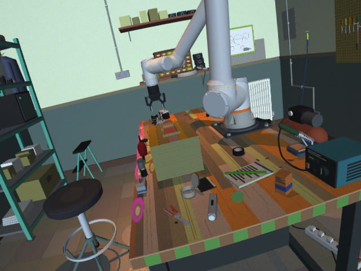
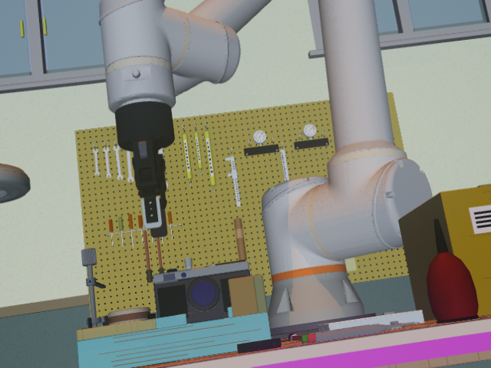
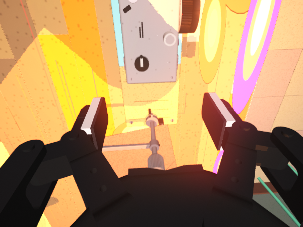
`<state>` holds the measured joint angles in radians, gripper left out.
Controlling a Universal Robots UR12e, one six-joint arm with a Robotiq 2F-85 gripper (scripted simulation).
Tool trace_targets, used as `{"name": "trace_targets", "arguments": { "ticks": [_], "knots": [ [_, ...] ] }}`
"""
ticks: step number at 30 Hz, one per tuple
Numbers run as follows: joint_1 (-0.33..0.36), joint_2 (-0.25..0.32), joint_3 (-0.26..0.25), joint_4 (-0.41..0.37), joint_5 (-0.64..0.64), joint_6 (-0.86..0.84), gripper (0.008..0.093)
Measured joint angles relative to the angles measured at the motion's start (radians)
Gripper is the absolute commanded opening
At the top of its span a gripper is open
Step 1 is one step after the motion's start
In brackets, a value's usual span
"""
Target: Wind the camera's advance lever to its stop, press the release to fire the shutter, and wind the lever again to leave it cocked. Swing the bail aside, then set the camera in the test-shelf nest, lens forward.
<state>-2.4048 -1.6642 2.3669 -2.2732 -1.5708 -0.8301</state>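
Note:
The camera (image 2: 200, 290), a black body with a silver top plate and a dark lens, sits on a pale blue fixture (image 2: 174, 340) at the far left corner of the bench (image 1: 162, 115). From above its top plate (image 3: 149, 42) shows a black dial and a round silver button. My gripper (image 2: 151, 229) hangs open and empty a short way above the camera's left end (image 1: 155, 107) (image 3: 155, 112). A thin clamp post with a knurled knob (image 3: 155, 141) stands left of the fingers and of the camera.
A large green box (image 1: 176, 157) stands mid-bench in front of a flat tray (image 1: 170, 129). A tan block (image 2: 246, 295) sits at the camera's right side. A red blower (image 2: 450, 291), tape rolls, pliers and a notebook lie nearer the front edge.

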Motion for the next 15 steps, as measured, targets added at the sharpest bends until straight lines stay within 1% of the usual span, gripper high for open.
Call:
{"name": "trace_targets", "arguments": {
  "ticks": [8,15],
  "knots": [
    [0.000,0.038,0.023,-0.061,0.000,0.000,0.0780],
    [0.000,0.064,0.036,-0.100,0.000,0.000,0.0780]
  ]
}}
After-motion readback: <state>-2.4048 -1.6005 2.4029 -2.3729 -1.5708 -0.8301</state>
